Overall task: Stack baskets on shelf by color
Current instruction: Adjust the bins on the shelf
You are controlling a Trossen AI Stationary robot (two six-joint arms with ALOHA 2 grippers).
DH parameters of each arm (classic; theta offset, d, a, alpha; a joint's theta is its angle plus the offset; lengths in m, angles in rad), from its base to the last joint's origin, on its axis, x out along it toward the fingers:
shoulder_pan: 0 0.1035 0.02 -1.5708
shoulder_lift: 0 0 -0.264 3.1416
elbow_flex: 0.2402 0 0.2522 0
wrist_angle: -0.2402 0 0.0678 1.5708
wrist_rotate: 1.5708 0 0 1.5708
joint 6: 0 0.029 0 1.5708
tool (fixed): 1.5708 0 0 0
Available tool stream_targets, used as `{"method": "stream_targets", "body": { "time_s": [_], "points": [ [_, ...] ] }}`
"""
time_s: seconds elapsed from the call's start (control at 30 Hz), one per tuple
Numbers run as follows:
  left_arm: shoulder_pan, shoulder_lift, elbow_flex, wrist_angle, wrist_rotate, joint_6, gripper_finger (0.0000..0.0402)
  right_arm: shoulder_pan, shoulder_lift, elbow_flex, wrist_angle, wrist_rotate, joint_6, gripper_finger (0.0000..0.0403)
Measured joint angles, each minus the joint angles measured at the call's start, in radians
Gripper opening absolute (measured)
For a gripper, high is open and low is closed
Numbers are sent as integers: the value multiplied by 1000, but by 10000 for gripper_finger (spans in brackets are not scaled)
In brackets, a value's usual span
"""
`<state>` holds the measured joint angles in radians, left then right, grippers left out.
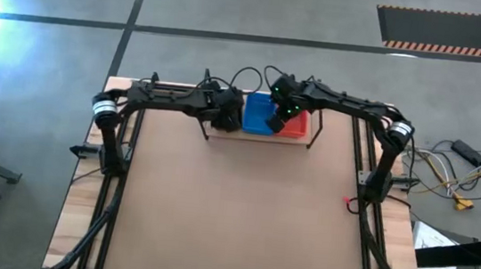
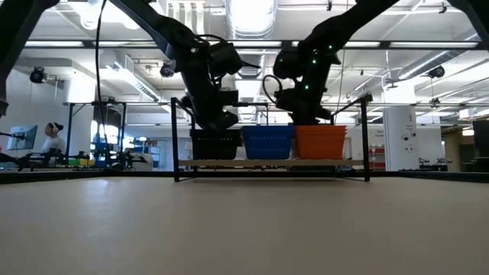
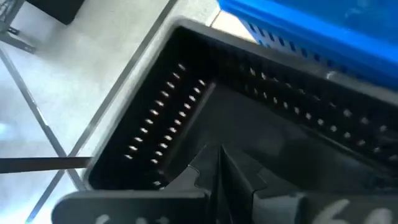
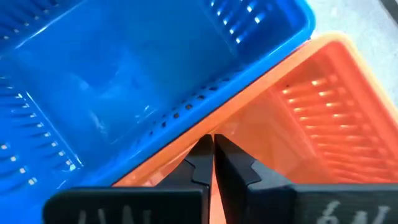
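Overhead, both arms (image 1: 225,106) crowding baskets (image 2: 267,142)

Both arms reach far forward, left claw (image 3: 217,163) and right claw (image 4: 212,152) pinched closed

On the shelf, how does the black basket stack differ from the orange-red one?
The black basket stack stands at one end of the shelf, under the left gripper; the orange-red basket stack stands at the other end, under the right gripper. The black one looks slightly lower than the orange-red one. Both are mesh-walled, upright, and flank the blue basket stack; both grippers are shut.
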<state>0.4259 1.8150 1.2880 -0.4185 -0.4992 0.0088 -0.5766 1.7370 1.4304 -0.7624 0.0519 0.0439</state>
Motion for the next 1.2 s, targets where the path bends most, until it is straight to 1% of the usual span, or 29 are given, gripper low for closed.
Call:
{"method": "stream_targets", "body": {
  "time_s": [0.17, 0.33, 0.57, 0.63, 0.7, 0.77, 0.83, 0.9, 1.0, 1.13, 1.2],
  "points": [
    [1, 13, -2, 47, 5, 28, 0, 1, -8, 1, 13, 1, -46, 9],
    [0, 12, -3, 102, 54, 57, 0, 3, -31, 1, 12, 0, -69, 9],
    [-14, -12, -4, 97, 73, 134, 0, 2, -45, -9, 6, 5, -72, 9],
    [-14, -26, 0, 96, 71, 106, 0, 2, -50, -12, 3, 50, -56, 9],
    [-11, -33, 2, 97, 68, 45, 0, 2, -57, -14, 4, 99, -45, 9],
    [3, -33, 5, 101, 97, 4, 0, 2, -63, -18, 4, 107, -45, 9],
    [17, -32, 3, 109, 139, -2, 0, 2, -64, -24, 5, 107, -45, 9],
    [21, -20, -1, 121, 143, -2, 0, 3, -64, -31, 2, 105, -46, 9],
    [20, 2, -9, 144, 154, 13, 0, 3, -64, -45, 5, 105, -56, 9],
    [11, 8, -22, 213, 210, 75, 0, 2, -64, -55, 2, 103, -68, 9],
    [7, 8, -23, 228, 227, 82, 0, 2, -64, -55, 4, 100, -71, 9]
  ]
}}
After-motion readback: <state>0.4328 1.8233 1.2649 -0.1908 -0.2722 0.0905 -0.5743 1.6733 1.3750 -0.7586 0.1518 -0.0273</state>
